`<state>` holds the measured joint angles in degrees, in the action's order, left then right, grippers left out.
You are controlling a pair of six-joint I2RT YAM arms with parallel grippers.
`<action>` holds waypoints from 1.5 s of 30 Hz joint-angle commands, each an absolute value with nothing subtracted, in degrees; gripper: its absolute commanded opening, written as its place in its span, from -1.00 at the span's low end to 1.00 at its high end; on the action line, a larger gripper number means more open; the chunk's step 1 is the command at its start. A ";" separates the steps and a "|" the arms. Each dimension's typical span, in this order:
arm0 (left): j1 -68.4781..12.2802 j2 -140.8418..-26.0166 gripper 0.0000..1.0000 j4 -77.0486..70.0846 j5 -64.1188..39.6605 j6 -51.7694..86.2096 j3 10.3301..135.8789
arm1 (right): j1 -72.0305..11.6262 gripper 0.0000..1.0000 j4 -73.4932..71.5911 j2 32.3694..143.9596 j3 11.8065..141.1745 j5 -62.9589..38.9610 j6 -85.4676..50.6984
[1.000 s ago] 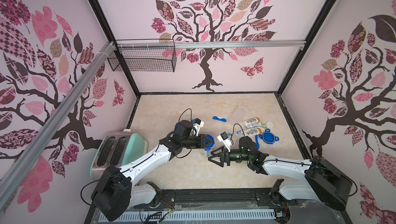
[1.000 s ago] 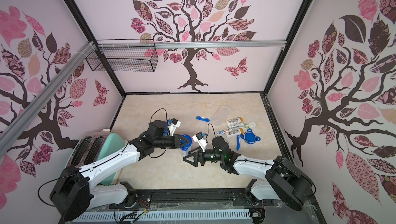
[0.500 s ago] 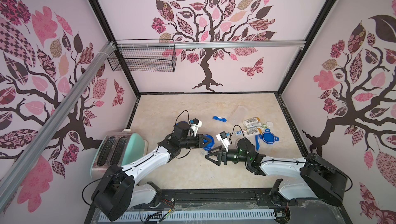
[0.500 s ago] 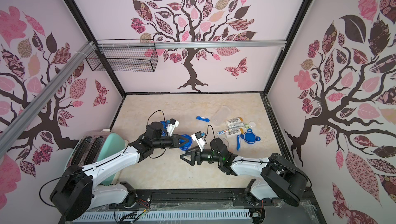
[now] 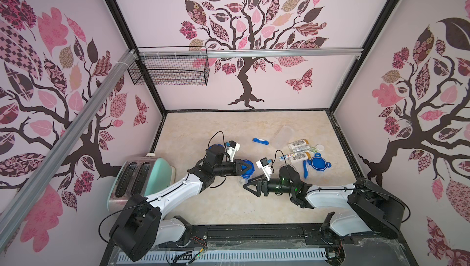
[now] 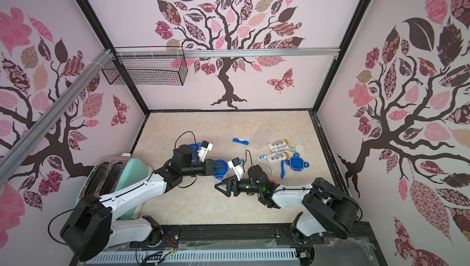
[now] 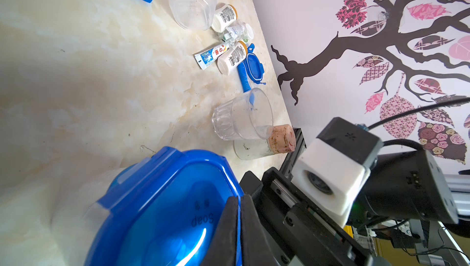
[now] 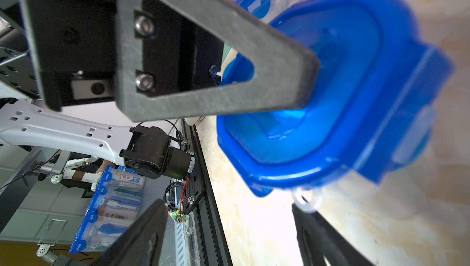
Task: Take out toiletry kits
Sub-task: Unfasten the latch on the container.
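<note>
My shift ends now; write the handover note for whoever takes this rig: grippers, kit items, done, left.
Left gripper: shut on the blue lid of the centre jar, lid still on.
Right gripper: open, empty, beside that jar.
Out on the table: two bottles, toothpaste tube, toothbrush, round tub, by an empty jar and a loose lid; a second toothbrush lies apart.
Left: open the centre jar, empty it; another lidded jar sits behind the left arm.
</note>
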<state>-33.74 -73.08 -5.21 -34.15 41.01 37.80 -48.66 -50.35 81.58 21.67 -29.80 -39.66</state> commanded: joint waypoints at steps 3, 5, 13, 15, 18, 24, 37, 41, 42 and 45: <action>-33.31 -75.13 -0.79 0.62 -31.43 40.78 35.71 | -48.97 0.60 -52.55 81.26 24.63 -29.79 -38.94; -33.32 -75.45 -0.79 0.46 -31.31 40.88 35.49 | -49.00 0.59 -55.05 81.30 24.52 -29.79 -39.02; -33.31 -75.98 -0.79 -0.59 -31.37 41.22 34.29 | -49.07 0.58 -63.18 83.51 24.53 -31.78 -38.50; -33.31 -76.15 -0.80 -1.36 -31.29 41.38 33.56 | -49.09 0.58 -63.61 83.91 24.63 -31.79 -37.29; -33.36 -76.44 -0.80 -2.96 -31.42 41.93 31.85 | -49.13 0.58 -64.83 84.50 24.66 -32.41 -34.64; -33.31 -77.51 -0.82 -4.37 -31.40 42.01 30.41 | -49.23 0.59 -69.01 85.71 24.17 -34.00 -31.65; -33.83 -78.60 -0.83 -5.21 -31.60 42.36 30.68 | -49.31 0.62 -79.07 89.12 23.06 -39.47 -27.79; -34.19 -79.33 -0.83 -5.19 -31.58 42.28 30.95 | -49.40 0.62 -78.75 88.99 22.94 -40.16 -25.62; -34.28 -79.41 -0.83 -5.27 -31.58 42.28 30.86 | -49.40 0.62 -78.55 88.82 22.86 -40.19 -25.07; -34.55 -79.67 -0.83 -5.10 -31.50 42.21 31.11 | -49.40 0.63 -77.76 88.86 22.76 -40.24 -23.51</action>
